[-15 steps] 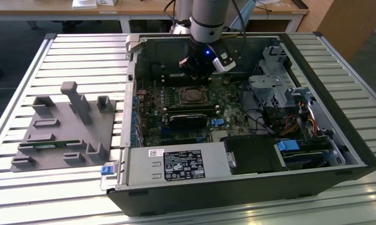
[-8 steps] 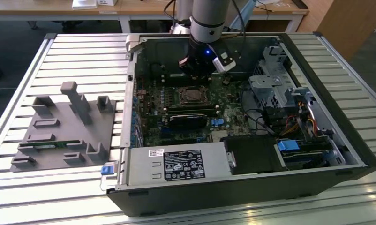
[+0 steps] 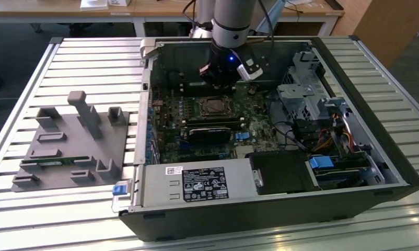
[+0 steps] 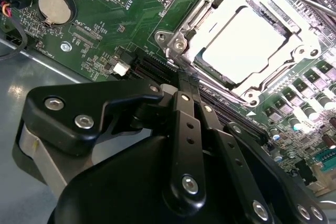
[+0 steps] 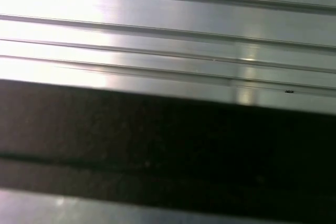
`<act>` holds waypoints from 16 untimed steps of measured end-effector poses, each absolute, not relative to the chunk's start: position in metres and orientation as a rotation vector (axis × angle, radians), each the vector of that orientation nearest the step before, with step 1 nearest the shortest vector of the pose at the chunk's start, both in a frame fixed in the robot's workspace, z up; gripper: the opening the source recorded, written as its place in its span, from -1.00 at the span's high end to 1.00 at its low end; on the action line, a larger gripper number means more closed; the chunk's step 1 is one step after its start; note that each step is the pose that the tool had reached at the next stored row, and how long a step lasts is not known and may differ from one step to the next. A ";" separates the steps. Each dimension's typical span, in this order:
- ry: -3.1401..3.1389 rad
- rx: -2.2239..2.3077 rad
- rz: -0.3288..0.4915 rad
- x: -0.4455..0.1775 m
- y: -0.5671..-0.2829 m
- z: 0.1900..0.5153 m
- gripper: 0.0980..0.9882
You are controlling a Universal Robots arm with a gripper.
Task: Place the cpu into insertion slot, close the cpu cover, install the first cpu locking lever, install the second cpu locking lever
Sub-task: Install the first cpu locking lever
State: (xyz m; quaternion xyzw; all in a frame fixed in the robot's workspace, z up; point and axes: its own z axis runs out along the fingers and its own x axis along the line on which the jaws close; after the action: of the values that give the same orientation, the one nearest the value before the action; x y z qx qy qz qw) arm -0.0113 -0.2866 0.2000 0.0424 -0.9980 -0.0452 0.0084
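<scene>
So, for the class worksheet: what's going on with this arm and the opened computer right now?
A single robot arm reaches down into an open computer case lying on a slatted table. Its gripper sits low over the motherboard, just beside the processor socket. The cpu already lies in the socket, and the cpu cover frames it, lying down around the chip. The gripper appears to hold nothing.

— We find the gripper [image 4: 185, 80] fingertips hidden behind its own black linkage in the second wrist view.
— And the cpu cover [image 4: 247, 85] is cut off at the picture's edge; its levers we can't trace.
</scene>
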 end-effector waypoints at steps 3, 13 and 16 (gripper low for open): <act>-3.119 0.132 -0.139 -0.011 -0.287 0.199 0.98; -3.118 0.132 -0.137 -0.011 -0.287 0.201 0.98; -3.118 0.132 -0.136 -0.011 -0.287 0.201 0.98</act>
State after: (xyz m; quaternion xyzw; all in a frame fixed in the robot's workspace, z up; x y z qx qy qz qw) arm -0.0106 -0.2866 0.2013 0.0423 -0.9981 -0.0436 0.0089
